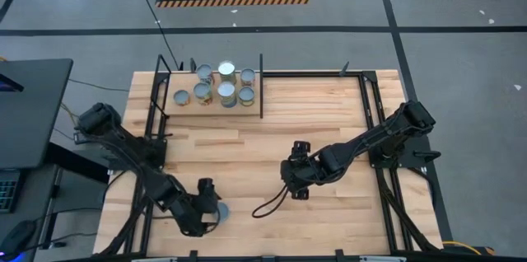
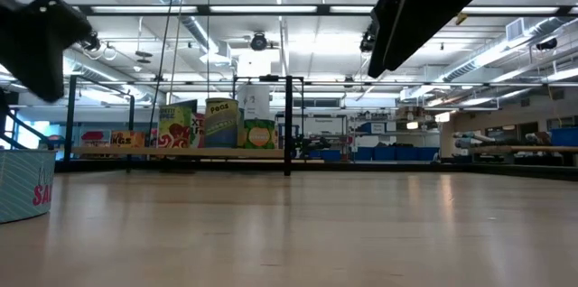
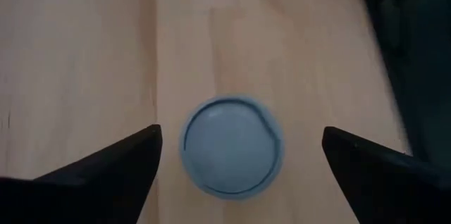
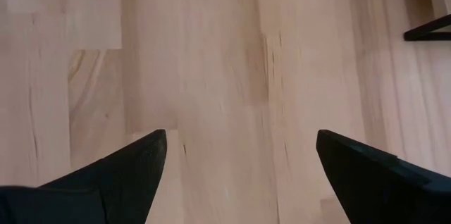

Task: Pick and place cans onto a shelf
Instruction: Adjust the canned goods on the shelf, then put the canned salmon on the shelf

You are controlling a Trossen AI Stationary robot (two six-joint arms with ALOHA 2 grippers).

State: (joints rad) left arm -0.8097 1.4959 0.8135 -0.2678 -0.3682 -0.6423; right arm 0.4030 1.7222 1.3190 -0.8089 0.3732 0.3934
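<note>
Between the left gripper's [image 3: 239,160] open fingers stands a can [image 3: 232,146], untouched; the right gripper's [image 4: 239,164] open fingers flank bare surface [image 4: 211,62].

Both dark arms reach inward over the counter [image 1: 247,142]. The left hand [image 1: 210,212] points down at a slant near the counter's front edge, its 2 fingers [image 3: 113,171] spread wide with nothing gripped between them. The right hand [image 1: 295,181] hangs over the counter's middle, also facing down, its 2 fingers [image 4: 120,171] parted wide above bare wood.
</note>
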